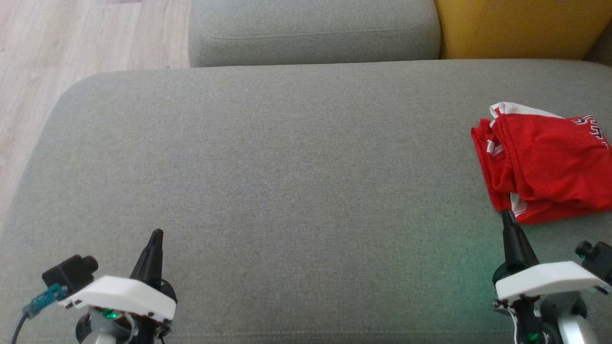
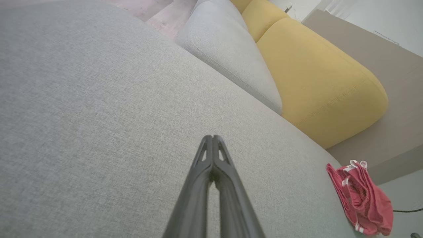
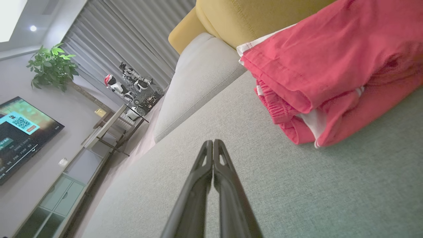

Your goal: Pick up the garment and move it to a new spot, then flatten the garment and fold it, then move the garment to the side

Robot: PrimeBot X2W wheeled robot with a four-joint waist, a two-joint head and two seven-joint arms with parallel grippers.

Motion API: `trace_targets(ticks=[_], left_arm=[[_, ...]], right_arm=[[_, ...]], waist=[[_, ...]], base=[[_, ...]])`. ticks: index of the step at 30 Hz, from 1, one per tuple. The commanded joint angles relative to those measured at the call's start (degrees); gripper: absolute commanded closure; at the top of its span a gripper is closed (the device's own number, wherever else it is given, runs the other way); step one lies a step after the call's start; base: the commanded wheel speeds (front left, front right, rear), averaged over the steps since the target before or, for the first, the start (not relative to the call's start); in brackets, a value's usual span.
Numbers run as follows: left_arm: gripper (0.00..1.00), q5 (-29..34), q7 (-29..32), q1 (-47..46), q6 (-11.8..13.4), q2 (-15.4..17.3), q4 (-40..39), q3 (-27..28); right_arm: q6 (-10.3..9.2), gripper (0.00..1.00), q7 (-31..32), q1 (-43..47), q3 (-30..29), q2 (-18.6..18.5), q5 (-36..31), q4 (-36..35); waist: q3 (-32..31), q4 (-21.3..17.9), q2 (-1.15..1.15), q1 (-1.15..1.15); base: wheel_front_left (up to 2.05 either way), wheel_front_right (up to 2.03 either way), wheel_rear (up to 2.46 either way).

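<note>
- Folded red garment (image 1: pixel 545 167), white-trimmed, is lying at the right edge of the frame on the grey sofa seat (image 1: pixel 287 167).
- Right gripper (image 1: pixel 507 217), fingers pressed together, is pointing just beside the garment's near edge.
- Left gripper (image 1: pixel 155 236), likewise closed, is sitting lower left, well apart.
- Yellow cushion (image 1: pixel 516 28) is sitting upper right.
</note>
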Motion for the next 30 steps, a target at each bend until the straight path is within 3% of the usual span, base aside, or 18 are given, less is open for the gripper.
trace_targets(ticks=[1,30], left_arm=[[1.0,-1.3,0.28,-3.1,-0.64,0.46,-1.41,2.27],[1.0,-17.01,4.71,-4.61,-4.84,-3.8,0.5,9.34]], right_arm=[[-0.02,1.0,0.21,-2.9,-0.02,-0.18,1.63,-1.51],[-0.03,1.0,1.47,-4.37,-1.42,-0.24,20.79,-0.2]], waist=[[0.0,-0.02,0.0,0.0],[0.09,-0.57,0.0,0.0]], base=[[0.0,0.0,0.0],[0.0,0.0,0.0]])
